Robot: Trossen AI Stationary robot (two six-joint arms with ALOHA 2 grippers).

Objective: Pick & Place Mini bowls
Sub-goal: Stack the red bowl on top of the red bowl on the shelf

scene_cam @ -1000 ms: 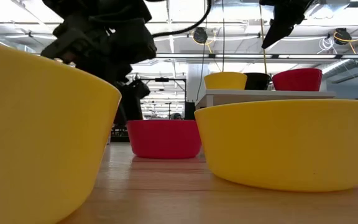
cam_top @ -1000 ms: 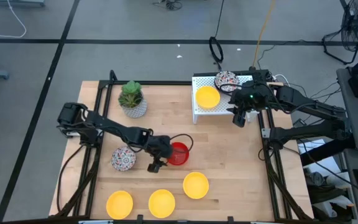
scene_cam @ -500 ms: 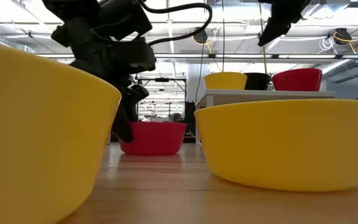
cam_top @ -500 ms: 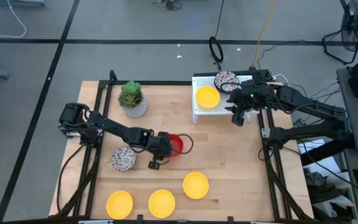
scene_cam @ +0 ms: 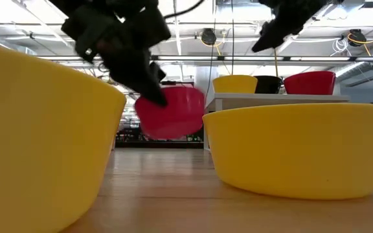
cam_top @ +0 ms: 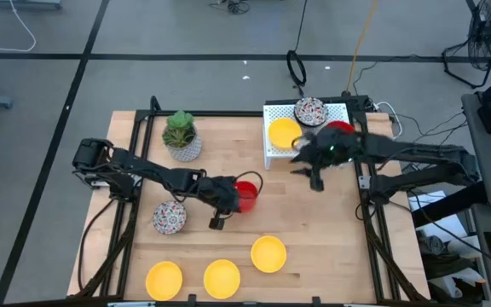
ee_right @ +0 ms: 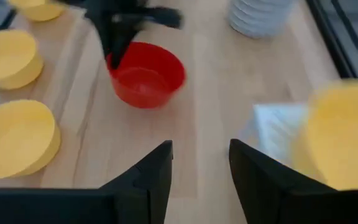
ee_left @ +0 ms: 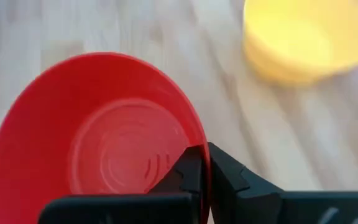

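My left gripper (cam_top: 225, 203) has lifted the red bowl (cam_top: 245, 195) clear of the wooden table (cam_top: 314, 230) since half a second ago; it hangs tilted in the low view, my fingers pinching its rim. My right gripper (cam_top: 307, 167) has swung from the 2 o'clock corner toward the centre, its fingers spread with nothing between them. The held bowl is plain glossy red, with faint rings inside. Going left to right: the speckled bowl (cam_top: 170, 217) at 8 o'clock, three yellow bowls (cam_top: 221, 277) along 6 o'clock, then the white rack (cam_top: 273, 115) at 1 o'clock holding a yellow bowl (cam_top: 283, 132), a patterned bowl (cam_top: 310, 110) and a second red bowl (cam_top: 339, 128), partly hidden by my right arm.
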